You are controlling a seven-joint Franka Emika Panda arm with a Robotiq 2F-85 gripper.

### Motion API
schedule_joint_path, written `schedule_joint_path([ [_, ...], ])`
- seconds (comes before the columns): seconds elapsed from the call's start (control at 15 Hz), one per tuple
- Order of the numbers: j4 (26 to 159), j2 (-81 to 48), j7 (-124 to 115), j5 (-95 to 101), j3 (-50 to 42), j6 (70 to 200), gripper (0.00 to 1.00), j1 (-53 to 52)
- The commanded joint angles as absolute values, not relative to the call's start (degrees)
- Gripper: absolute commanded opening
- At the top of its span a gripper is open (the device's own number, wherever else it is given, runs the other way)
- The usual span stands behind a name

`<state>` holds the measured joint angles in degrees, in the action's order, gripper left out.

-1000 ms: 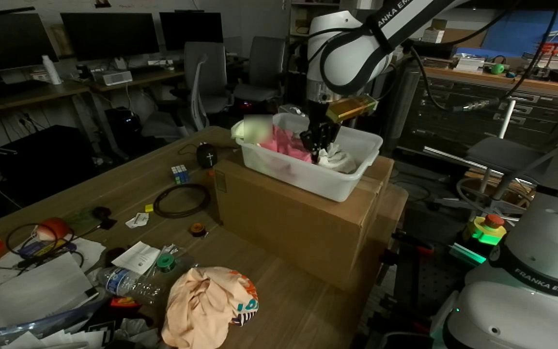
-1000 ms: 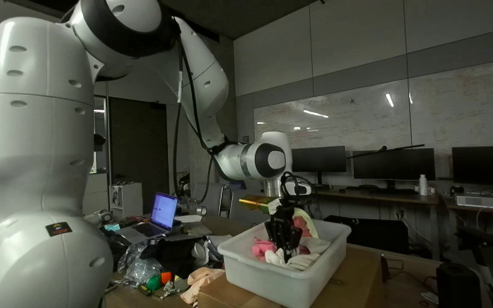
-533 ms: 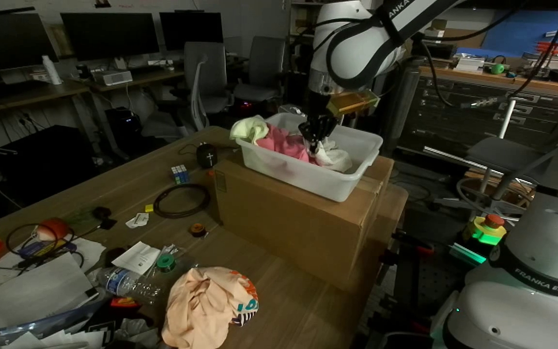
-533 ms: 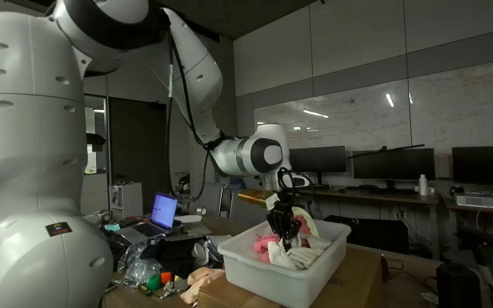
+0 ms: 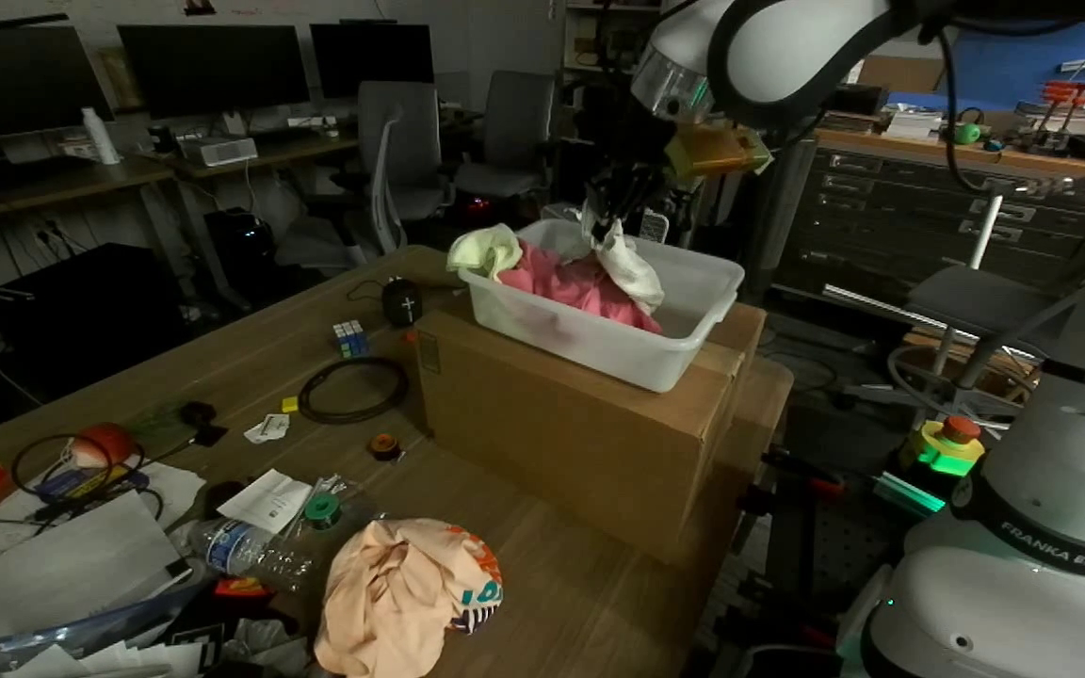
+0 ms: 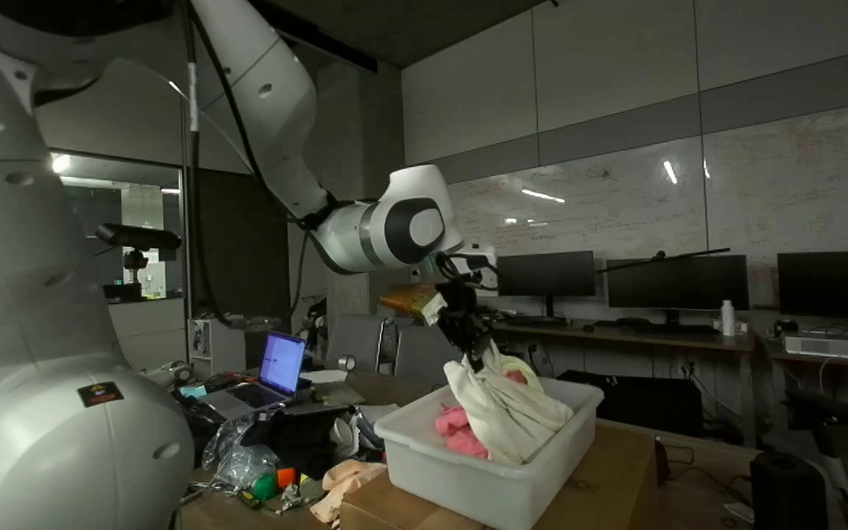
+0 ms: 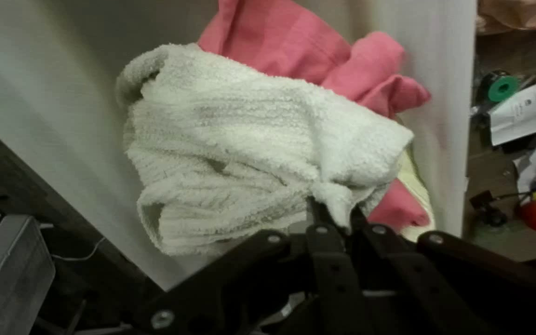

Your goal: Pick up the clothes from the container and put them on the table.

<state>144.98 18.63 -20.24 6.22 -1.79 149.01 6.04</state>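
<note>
The white bin (image 5: 580, 344) stands on a cardboard box on the table (image 5: 542, 603). My gripper (image 7: 335, 211) is shut on a pinched fold of the white towel (image 7: 249, 135). In both exterior views the gripper (image 5: 607, 221) (image 6: 477, 359) is tilted above the bin, and the towel (image 5: 632, 273) (image 6: 509, 416) hangs from it, its lower part still inside the bin (image 6: 461, 475). A pink cloth (image 5: 571, 282) lies in the bin beside and under the towel. A pale yellow-green cloth (image 5: 486, 250) drapes over the bin's far end. A peach cloth (image 5: 392, 593) lies on the table.
The cardboard box (image 5: 552, 443) raises the bin above the tabletop. A bottle (image 5: 251, 551), papers (image 5: 62, 556), a cable coil (image 5: 354, 389), a puzzle cube (image 5: 350, 337) and a black speaker (image 5: 402, 301) are on the table. A laptop (image 6: 282, 361) stands farther along.
My gripper has risen from inside the bin and tilted, pulling the white towel up with it. More of the pink cloth now shows. The bin and the peach cloth have not moved.
</note>
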Motion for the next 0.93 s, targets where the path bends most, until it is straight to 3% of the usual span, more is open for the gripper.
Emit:
schedule_joint_path([
  [0.0,148.89,27.47,-23.89,6.49,2.77,152.23,0.02,6.85],
  [0.87,146.45,35.75,-25.58,0.47,11.97,152.85,0.02,2.62],
])
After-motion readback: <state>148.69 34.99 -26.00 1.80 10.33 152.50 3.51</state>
